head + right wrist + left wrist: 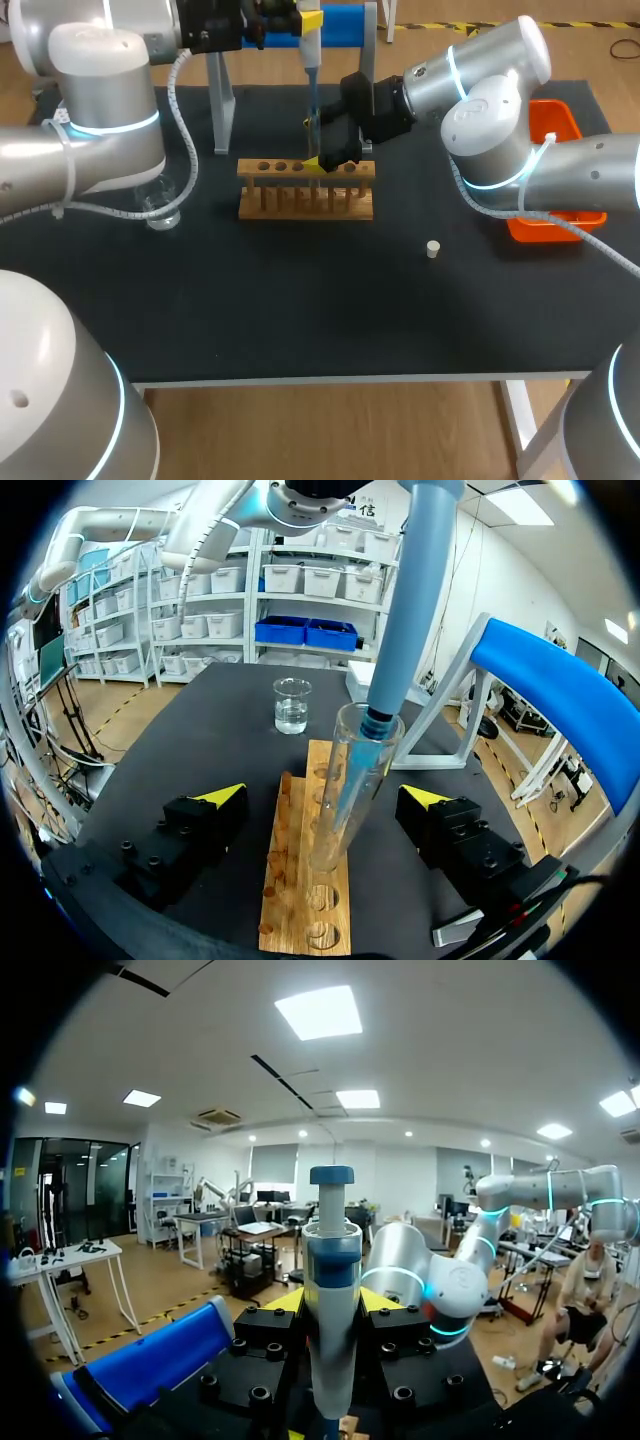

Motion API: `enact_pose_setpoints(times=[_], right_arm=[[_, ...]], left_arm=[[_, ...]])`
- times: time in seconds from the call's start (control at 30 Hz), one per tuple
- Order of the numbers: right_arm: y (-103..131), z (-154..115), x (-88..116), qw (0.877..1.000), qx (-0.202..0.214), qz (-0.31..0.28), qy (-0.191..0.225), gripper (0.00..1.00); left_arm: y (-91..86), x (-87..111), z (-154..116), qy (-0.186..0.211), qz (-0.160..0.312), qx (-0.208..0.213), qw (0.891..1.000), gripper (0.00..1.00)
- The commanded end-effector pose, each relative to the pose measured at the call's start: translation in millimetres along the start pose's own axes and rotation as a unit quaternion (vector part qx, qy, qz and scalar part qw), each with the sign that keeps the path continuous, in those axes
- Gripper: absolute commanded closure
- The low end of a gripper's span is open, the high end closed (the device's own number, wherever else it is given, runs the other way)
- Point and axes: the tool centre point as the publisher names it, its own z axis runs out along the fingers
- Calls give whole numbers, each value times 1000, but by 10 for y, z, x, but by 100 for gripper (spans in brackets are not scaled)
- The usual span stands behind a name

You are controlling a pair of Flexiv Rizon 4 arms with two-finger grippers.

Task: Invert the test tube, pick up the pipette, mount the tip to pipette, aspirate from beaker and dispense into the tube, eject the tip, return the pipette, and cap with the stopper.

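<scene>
A clear test tube (345, 790) stands upright in the wooden rack (300, 880), mouth up. My left gripper (330, 1305) is shut on the blue-and-white pipette (332, 1260) and holds it upright over the rack (305, 190). The pipette (415, 590) reaches down so that its tip (360, 760) is inside the tube's mouth. My right gripper (325, 795) is open, with one finger on each side of the tube and neither touching it. In the head view that right gripper (335, 150) hangs over the rack. A small pale stopper (433, 249) lies on the black table to the rack's right.
A glass beaker (160, 208) with a little clear liquid stands left of the rack, also seen as the beaker (291, 704) beyond the rack. The blue pipette stand (335, 20) rises behind the rack. An orange bin (555, 125) sits at the table's right edge.
</scene>
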Motion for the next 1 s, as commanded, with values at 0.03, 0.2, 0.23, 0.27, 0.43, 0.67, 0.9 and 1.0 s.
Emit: enact_pose_setpoints(times=[0.03, 0.2, 0.23, 0.27, 0.43, 0.67, 0.9, 1.0], right_arm=[[4, -10, 1, 1000, 2, 0, 1, 0], [4, -10, 1, 1000, 2, 0, 1, 0], [4, -10, 1, 1000, 2, 0, 1, 0], [4, -10, 1, 1000, 2, 0, 1, 0], [4, -10, 1, 1000, 2, 0, 1, 0], [4, -10, 1, 1000, 2, 0, 1, 0], [4, -10, 1, 1000, 2, 0, 1, 0], [4, -10, 1, 1000, 2, 0, 1, 0]], left_arm=[[13, -18, 16, -1, 0, 1, 1000, 100], [24, -27, 19, -1, -2, 0, 1000, 100], [25, -29, 20, -1, -2, 0, 1000, 100], [27, -31, 21, -1, -2, 0, 1000, 100], [34, -39, 23, -1, -3, 0, 1000, 100], [30, -41, 29, 0, -1, -1, 1000, 100], [23, -34, 28, 0, -1, -1, 1000, 100], [23, -34, 28, 0, -1, -1, 1000, 100]])
